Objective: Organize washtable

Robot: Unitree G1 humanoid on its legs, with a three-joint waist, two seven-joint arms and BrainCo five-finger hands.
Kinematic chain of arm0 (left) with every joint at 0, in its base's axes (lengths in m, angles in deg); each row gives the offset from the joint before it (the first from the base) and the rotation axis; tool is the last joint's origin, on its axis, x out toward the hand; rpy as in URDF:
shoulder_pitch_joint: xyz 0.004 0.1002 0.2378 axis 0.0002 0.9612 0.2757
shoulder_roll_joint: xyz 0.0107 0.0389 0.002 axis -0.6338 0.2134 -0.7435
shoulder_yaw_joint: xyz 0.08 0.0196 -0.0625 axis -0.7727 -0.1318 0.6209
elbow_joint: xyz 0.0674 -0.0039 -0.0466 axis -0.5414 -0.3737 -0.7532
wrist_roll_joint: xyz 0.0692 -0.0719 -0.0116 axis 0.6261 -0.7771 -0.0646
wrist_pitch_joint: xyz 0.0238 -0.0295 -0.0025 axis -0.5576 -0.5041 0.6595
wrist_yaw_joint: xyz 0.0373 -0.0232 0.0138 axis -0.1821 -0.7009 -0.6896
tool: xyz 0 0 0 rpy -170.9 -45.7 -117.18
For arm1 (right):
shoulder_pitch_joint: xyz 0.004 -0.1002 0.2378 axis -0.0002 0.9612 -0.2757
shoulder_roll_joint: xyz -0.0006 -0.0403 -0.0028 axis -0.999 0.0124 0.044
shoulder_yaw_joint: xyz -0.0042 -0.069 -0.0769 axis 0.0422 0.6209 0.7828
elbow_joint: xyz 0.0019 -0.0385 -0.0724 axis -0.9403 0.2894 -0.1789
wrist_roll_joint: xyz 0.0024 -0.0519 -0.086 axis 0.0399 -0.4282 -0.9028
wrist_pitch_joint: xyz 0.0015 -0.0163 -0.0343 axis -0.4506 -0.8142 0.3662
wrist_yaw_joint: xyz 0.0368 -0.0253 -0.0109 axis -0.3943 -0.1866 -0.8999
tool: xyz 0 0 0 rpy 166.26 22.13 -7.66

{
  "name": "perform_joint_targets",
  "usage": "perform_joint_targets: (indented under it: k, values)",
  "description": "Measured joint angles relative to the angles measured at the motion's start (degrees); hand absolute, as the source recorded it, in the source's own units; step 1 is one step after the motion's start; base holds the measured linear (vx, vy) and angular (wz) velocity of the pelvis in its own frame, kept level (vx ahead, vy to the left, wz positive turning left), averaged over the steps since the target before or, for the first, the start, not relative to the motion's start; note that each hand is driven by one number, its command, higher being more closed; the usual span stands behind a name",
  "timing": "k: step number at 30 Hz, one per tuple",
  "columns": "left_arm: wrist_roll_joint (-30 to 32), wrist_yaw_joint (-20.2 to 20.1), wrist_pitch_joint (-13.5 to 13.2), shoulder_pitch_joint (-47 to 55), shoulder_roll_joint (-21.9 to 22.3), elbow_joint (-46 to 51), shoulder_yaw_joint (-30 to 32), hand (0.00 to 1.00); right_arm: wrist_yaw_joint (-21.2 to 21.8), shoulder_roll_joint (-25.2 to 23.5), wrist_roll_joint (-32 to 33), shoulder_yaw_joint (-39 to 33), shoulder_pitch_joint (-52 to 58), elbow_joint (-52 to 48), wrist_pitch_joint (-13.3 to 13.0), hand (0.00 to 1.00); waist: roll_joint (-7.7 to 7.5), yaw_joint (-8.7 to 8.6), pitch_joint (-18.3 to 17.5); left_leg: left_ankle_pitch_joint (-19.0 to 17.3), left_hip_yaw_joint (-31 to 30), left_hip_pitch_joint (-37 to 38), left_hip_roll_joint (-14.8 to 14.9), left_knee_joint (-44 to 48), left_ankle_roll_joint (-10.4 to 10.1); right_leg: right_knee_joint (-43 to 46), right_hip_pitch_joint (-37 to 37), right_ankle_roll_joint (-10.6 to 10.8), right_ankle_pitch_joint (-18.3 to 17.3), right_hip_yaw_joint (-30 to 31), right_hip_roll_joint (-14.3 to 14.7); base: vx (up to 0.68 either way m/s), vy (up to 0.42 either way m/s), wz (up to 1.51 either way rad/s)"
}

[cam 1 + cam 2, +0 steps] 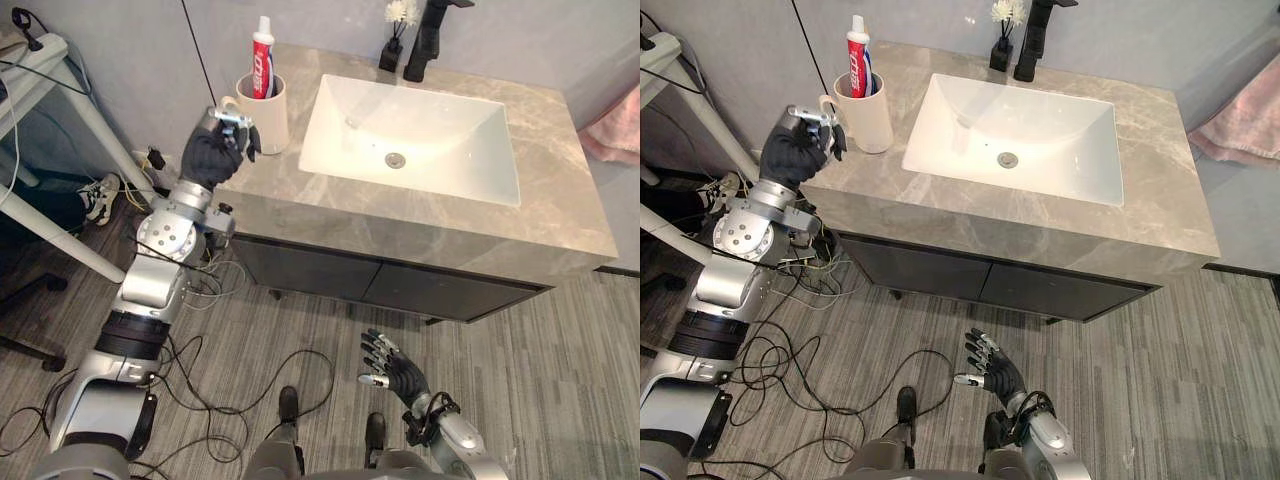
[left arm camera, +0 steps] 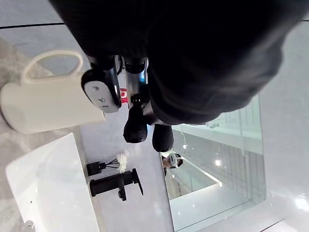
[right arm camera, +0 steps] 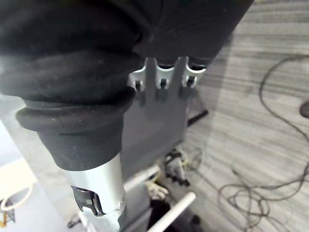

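The cream mug (image 1: 265, 115) stands upright at the rear left corner of the worktop (image 1: 300, 195), just beside the white basin (image 1: 430, 150), with a red and white toothpaste tube (image 1: 263, 58) standing in it, cap up. With the tube housed in the mug and the stone surface around the basin otherwise bare, the tidying looks to be near its end. All that seems left is perhaps to square the mug or draw the arm away. A black tap (image 1: 428, 40) and a small dark vase of white flowers (image 1: 392, 52) sit behind the basin. The left hand (image 1: 212, 152) hangs at the worktop's edge, right next to the mug's handle. Its fingers are curled in and its thumb is close to the mug's wall, and the left wrist view shows nothing between them and the handle loop free, so I judge it clenched on nothing. The right hand (image 1: 398, 368) hangs low over the floor, its fingers spread and relaxed, holding nothing.
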Motion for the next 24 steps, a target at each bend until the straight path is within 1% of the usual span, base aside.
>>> perform_joint_targets:
  k: [5, 6, 8, 11, 14, 18, 24]
  values:
    - [0.4, 0.1, 0.2, -0.1, 0.0, -2.6, 0.0, 1.0, -0.3, 0.1, 0.0, -0.9, -0.1, 0.0, 0.0, 0.0, -0.15, 0.0, 0.0, 0.0, 0.4, -1.0, 0.2, 0.0, 0.0, 0.6, -1.5, 0.0, 0.0, 0.7, 0.1, 0.0, 0.008, -0.06]
    - [0.7, 0.1, 0.6, -0.3, 0.0, -3.9, 0.0, 1.0, -0.3, 0.1, 0.0, -0.8, -0.1, 0.0, 0.0, 0.0, -0.35, -0.09, 0.1, 0.0, 0.7, -1.2, 0.3, 0.0, 0.0, 0.7, -2.0, 0.0, 0.0, 0.9, 0.2, 0.01, 0.009, -0.07]
    - [1.8, 0.1, 1.4, -1.0, 0.0, -5.8, 0.0, 1.0, -0.4, 0.1, 0.0, -0.8, -0.1, 0.0, 0.0, 0.0, -0.82, -0.18, 0.2, 0.1, 0.8, -1.5, 0.3, 0.0, 0.1, 0.7, -2.4, 0.1, 0.1, 1.0, 0.2, 0.02, 0.008, -0.05]
    - [2.3, 0.5, 2.0, -5.5, -0.1, -10.0, -0.1, 1.0, -0.5, -0.4, 0.0, -0.8, -0.3, 0.0, 0.0, 0.0, -2.38, 0.0, 0.8, 0.2, 0.9, -2.1, 0.5, 0.1, 0.3, 0.7, -3.0, 0.2, 0.2, 1.2, 0.3, 0.01, 0.002, -0.03]
    - [2.8, 1.3, 2.5, -9.3, -0.7, -12.1, -0.3, 1.0, -0.5, -0.9, 0.0, -0.8, -0.4, -0.3, 0.0, 0.0, -3.48, -0.14, 1.4, 0.2, 1.3, -2.7, 0.5, 0.1, 0.3, 0.7, -3.7, 0.2, 0.3, 1.5, 0.3, 0.03, 0.011, -0.05]
    - [4.3, 1.3, 2.6, -12.1, -2.3, -13.3, -0.4, 1.0, -0.6, -1.0, -0.1, -0.8, -0.9, -1.0, 0.0, 0.0, -4.15, -0.19, 2.8, 0.2, 2.1, -2.8, 0.5, 0.1, 0.3, 0.6, -4.4, 0.2, 0.4, 2.4, 0.2, 0.02, 0.016, -0.11]
    - [4.5, 1.5, 3.1, -17.4, -3.5, -18.7, -0.9, 1.0, -1.3, -1.0, -0.5, -0.8, -1.8, -1.3, -0.1, 0.0, -4.93, -0.67, 5.2, 0.2, 2.3, -3.3, 0.5, 0.1, 0.3, 0.5, -5.0, 0.1, 0.5, 2.6, 0.4, 0.01, 0.004, -0.02]
